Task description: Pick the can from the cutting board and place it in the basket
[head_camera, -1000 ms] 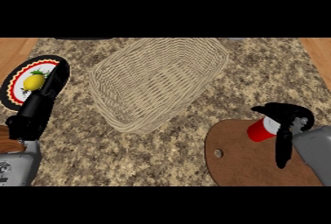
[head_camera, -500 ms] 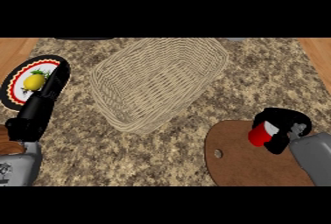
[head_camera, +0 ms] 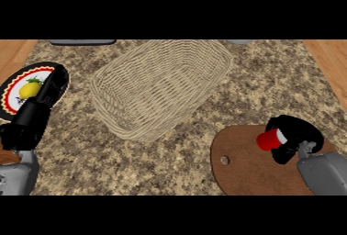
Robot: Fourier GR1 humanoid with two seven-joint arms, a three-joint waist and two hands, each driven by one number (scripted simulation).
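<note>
A red can sits over the brown round cutting board at the lower right. My right hand is curled round the can, which shows only at its left side between thumb and fingers. The woven wicker basket lies in the middle of the counter, up and to the left of the board, with nothing in it. My left hand rests at the left edge, fingers straight and pointing up over a plate.
A black plate with a red and white rim holds a yellow lemon at the far left. A small hole marks the board's left side. Wooden floor shows past the counter's right edge.
My right hand has closed its fingers round the red can and stayed in place over the board. The left hand and basket have not moved.
</note>
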